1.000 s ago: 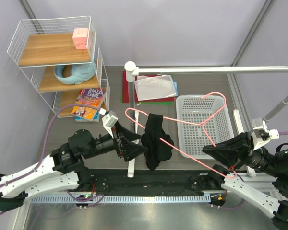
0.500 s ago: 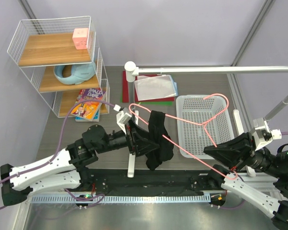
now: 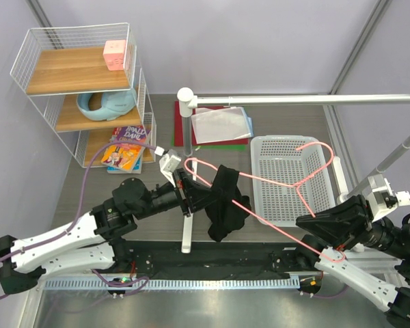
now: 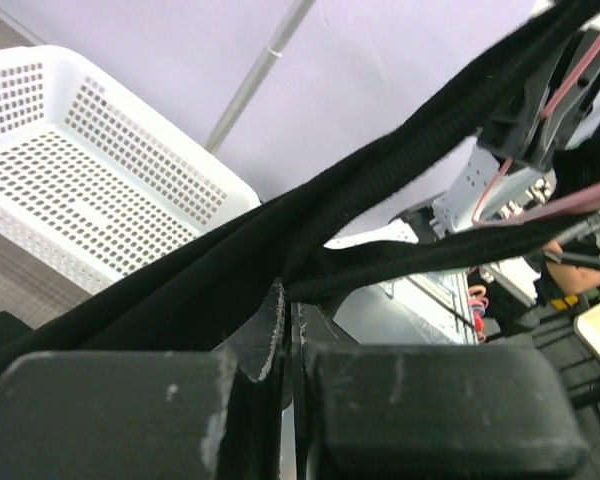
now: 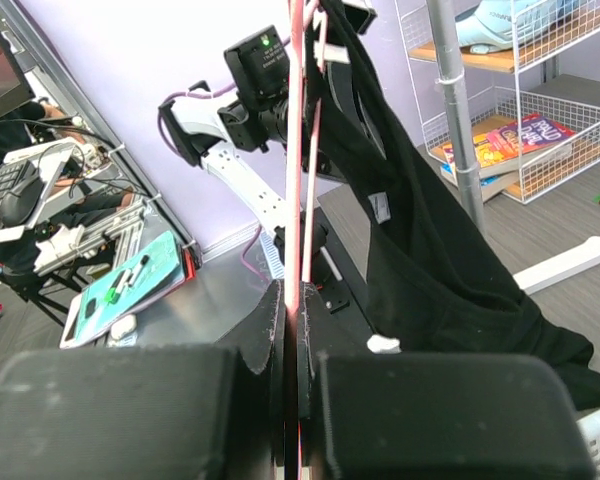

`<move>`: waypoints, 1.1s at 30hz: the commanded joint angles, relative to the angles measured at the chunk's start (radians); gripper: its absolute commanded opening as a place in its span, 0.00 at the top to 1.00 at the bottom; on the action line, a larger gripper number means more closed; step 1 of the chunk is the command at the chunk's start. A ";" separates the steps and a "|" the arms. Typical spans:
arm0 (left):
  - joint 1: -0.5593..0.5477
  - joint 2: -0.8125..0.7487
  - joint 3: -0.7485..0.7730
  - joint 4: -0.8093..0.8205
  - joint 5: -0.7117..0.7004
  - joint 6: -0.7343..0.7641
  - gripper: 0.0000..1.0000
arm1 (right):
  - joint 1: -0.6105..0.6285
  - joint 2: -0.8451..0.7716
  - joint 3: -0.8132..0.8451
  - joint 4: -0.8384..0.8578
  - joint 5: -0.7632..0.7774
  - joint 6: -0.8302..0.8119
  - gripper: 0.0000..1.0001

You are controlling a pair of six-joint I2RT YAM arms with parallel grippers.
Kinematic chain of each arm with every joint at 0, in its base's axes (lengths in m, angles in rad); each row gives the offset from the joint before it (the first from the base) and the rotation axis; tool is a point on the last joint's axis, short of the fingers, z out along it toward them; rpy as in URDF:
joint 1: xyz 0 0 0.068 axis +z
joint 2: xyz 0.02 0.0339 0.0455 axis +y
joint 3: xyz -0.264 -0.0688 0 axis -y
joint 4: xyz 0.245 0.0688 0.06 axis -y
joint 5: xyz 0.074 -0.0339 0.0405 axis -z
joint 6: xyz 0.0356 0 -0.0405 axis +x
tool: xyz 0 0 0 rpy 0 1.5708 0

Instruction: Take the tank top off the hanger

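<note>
Left gripper [image 4: 288,318]: jaws were pressed together, pinching a fold of the small soft black sleeveless fabric tank top [image 3: 225,205].
Right gripper [image 5: 292,322]: was clamped tight on the thin pink wire hanger [image 3: 281,182], at the end of the wire nearest the right arm.
Tank top: was draped over one arm of the hanger, in the air between the two grippers, with its body hanging down just right of the white upright pole [image 3: 185,97].
Hanger: was held tilted, off the white metal rail [image 3: 307,100]; in the top view part of its outline lay over the white perforated plastic basket [image 3: 262,147].
White wire shelf rack [image 3: 138,82]: stood at the back left, with a pink cube [image 3: 115,55] on its top wooden shelf.
</note>
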 commanded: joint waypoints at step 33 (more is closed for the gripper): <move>0.001 -0.208 0.171 -0.340 -0.193 -0.064 1.00 | -0.017 0.071 0.304 -0.448 0.368 -0.059 0.99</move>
